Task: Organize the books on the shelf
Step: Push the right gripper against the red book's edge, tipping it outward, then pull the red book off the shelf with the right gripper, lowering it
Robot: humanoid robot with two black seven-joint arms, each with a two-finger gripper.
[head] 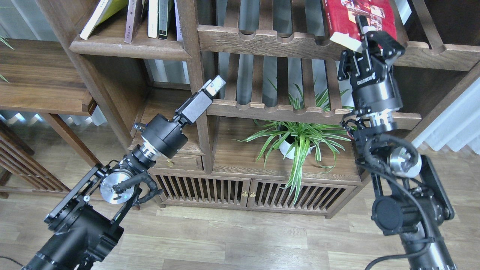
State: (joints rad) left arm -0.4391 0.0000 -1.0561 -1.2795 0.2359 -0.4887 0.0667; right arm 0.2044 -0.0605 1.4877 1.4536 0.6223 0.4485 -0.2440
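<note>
Our right hand (369,32) is up high, and it is pinching the thick red book (358,15) by its bottom corner. One finger (363,25) lies on the red cover and the other sits under the white page edge. The red book tips up and away from this hand, and its top goes out of the picture. It leans over the notched wooden rack (270,39) that runs just left of the hand.

Our left hand (213,85) is lower and far off to the left of the red book. Its two fingers look pressed together, and they hold nothing. It points up toward a dark wood post (191,56), and the tip is just in front of a lower slatted rack (277,108).

Up and to the left of our left hand is the flat brown shelf (131,47) with a round front edge. Some books stand on it. A yellow-green book (103,13) leans over at the left end, and a dark maroon book (134,18) leans next to it. A few thin books (161,18) stand beside those.

Below and between our two hands, a green plant (300,138) in a white pot sits on the low cabinet (240,165)
</note>
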